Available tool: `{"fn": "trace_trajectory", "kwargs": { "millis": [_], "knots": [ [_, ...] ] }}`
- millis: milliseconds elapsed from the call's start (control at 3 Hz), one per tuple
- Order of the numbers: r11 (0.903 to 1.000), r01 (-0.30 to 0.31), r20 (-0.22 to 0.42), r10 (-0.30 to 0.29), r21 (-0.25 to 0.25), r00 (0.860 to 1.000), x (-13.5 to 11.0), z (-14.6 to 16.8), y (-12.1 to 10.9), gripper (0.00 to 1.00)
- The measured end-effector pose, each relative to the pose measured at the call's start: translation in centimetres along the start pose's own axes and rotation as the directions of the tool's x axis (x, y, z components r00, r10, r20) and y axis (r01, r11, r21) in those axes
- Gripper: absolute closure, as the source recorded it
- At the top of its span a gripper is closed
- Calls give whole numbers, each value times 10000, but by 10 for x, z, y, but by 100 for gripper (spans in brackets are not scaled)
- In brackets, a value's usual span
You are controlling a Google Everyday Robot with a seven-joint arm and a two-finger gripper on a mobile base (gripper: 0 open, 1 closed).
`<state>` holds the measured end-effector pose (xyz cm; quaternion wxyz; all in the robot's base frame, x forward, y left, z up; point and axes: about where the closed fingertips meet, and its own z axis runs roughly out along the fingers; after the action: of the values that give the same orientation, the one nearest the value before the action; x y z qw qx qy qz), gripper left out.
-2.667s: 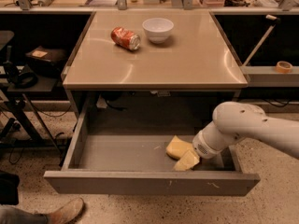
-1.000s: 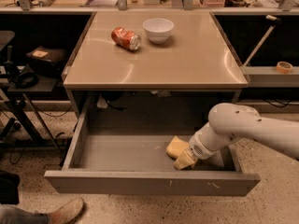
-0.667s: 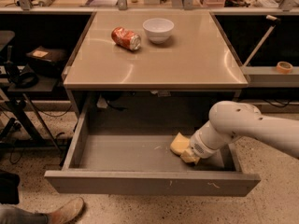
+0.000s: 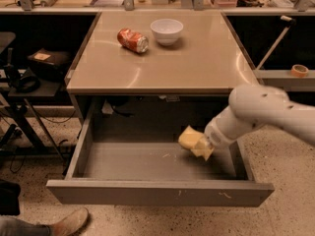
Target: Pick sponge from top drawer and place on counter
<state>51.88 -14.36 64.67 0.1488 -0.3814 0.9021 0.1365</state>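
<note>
The pale yellow sponge (image 4: pixel 188 137) hangs tilted above the floor of the open top drawer (image 4: pixel 157 193), right of its middle. My gripper (image 4: pixel 202 147) reaches in from the right on a white arm, shut on the sponge's right end, well below the front edge of the tan counter (image 4: pixel 197 63). Its pale yellow fingers (image 4: pixel 205 152) partly blend with the sponge.
A red soda can (image 4: pixel 132 40) lies on its side and a white bowl (image 4: pixel 166 31) stands at the back of the counter. A tape roll (image 4: pixel 298 70) sits on a shelf at right. A person's shoe (image 4: pixel 66 222) is at bottom left. Dark stands fill the left.
The sponge has come up off the drawer floor in my gripper and now hangs higher, nearer the counter's underside. The can and bowl have not moved.
</note>
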Motion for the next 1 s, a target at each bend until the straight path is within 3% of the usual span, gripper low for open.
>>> {"fn": "trace_trajectory", "kwargs": {
  "millis": [333,667,1000],
  "knots": [
    [9961,591,597,-630,652,9962,-36,-107,-24,100],
    [9957,718,593,-752,584,9954,-54,-168,-44,100],
    [9978,545,477,-562,365,9973,-74,-206,-67,100]
  ]
}}
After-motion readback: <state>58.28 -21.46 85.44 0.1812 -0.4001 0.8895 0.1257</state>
